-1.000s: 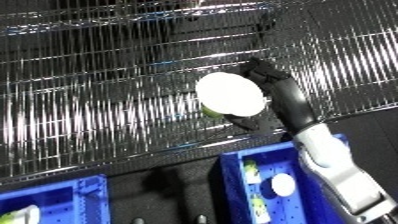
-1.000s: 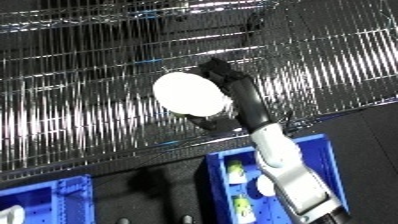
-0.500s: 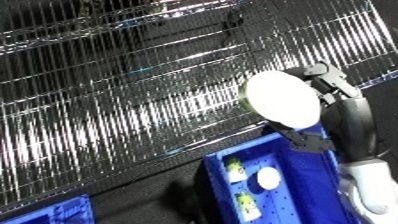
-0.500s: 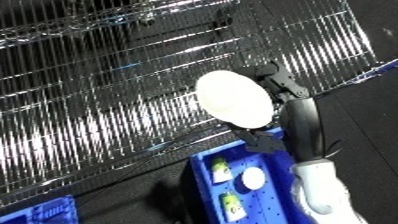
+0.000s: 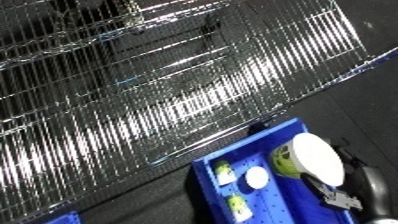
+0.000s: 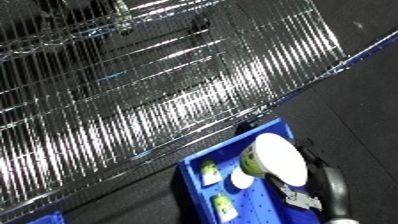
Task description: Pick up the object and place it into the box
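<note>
A: What is the right hand [image 5: 351, 172] doing?

B: It comes in from about 5 o'clock, and its dark fingers are curled round a cup [image 5: 306, 159] with a white lid and a green-and-white side. The lid faces the camera, so most of the hand is hidden behind it; only the edge of the hand and part of the forearm show past the cup.

A: And where is the cup?

B: Held over the blue bin [image 6: 200, 165], at roughly 4 o'clock in the view. I cannot tell whether it touches the bin's floor. Inside the bin lie a few small things [image 5: 256, 177], white and pale green, just left of the cup.

A: What surrounds it?

B: A wire shelf [image 5: 160, 95] fills the upper left, its bars shining. The floor [image 6: 364, 95] to the right is dark.

A: Do the two eyes differ?

B: Slightly. The right eye view shows a scrap of a second blue bin [image 6: 46, 219] at 7 o'clock. The left hand shows in neither.
</note>
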